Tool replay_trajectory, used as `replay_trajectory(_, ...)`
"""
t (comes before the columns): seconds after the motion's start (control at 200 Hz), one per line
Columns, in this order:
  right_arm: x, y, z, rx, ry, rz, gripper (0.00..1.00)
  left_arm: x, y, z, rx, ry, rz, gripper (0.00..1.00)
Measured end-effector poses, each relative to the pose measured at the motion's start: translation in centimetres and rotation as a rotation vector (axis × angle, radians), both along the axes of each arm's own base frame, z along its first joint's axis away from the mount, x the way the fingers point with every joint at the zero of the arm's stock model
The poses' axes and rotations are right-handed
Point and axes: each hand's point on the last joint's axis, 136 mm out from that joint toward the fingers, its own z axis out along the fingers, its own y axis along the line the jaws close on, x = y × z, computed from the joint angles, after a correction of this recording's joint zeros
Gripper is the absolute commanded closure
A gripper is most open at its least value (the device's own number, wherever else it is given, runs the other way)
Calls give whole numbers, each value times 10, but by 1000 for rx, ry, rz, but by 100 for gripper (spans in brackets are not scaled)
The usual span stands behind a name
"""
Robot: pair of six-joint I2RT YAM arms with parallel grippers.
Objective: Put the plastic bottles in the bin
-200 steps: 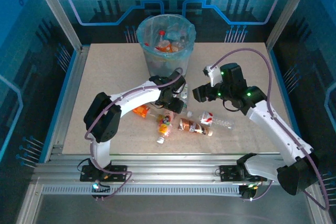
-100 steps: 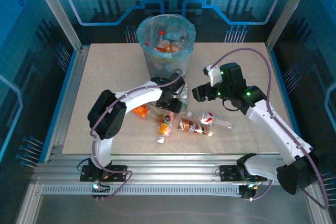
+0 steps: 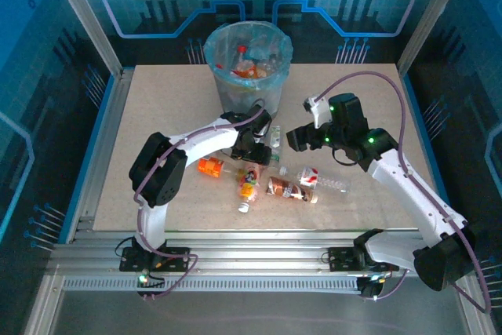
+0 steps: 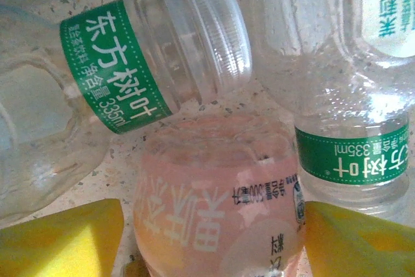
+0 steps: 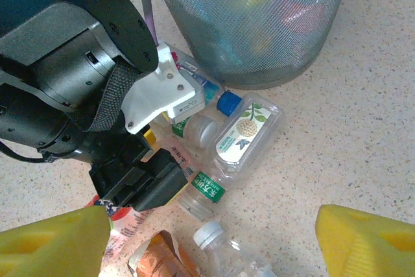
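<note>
1. The bin (image 3: 235,100) stands upright on the table (image 3: 157,115), with a heap of bottles (image 3: 249,64) already inside it.
2. The left claw (image 4: 214,244) is down low, just in front of the bin on the near side. Its yellow fingers (image 4: 58,241) are roughly halfway apart, with a pink bottle (image 4: 220,186) lying on the table between them.
3. One finger looks like it's touching the pink bottle, and there's a sliver of gap at the other. Honestly can't tell if it's actually pinching it or just straddling it.
4. Two clear green-label bottles (image 4: 97,95) crowd the end of the pink bottle, one on each side. The cap of one is right up against it.
5. The right claw (image 5: 211,244) hangs above the table, off to the right of the bin and a bit nearer. Its fingers are spread wide with nothing held between them.
6. A blue-cap bottle (image 5: 246,134) lies on its side at the foot of the bin, cap end just beside the wall.
7. Further out on the near side of the bin there's a loose row of bottles, all lying down and all outside it. An orange bottle (image 3: 210,167) is off to the left and a white-cap bottle (image 3: 245,190) is about straight out. A brown bottle (image 3: 290,190) and a red-label bottle (image 3: 320,180) sit to the right.
</note>
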Motion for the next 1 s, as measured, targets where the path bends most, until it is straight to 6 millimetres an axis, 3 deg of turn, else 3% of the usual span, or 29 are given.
replay_trajectory(0.26, 1, 1, 2, 5, -9, 1, 16, 0, -1, 0, -7, 2, -2, 44)
replay_trajectory(0.57, 2, 2, 3, 10, -12, 5, 16, -1, -1, 10, -18, -16, -1, 45)
replay_trajectory(0.675, 2, 2, 4, 11, -15, 5, 17, 0, 2, 35, -43, -67, 2, 45)
replay_trajectory(1.0, 2, 6, 27, 68, -85, 17, 21, -5, 23, 154, -155, -337, 38, 45)
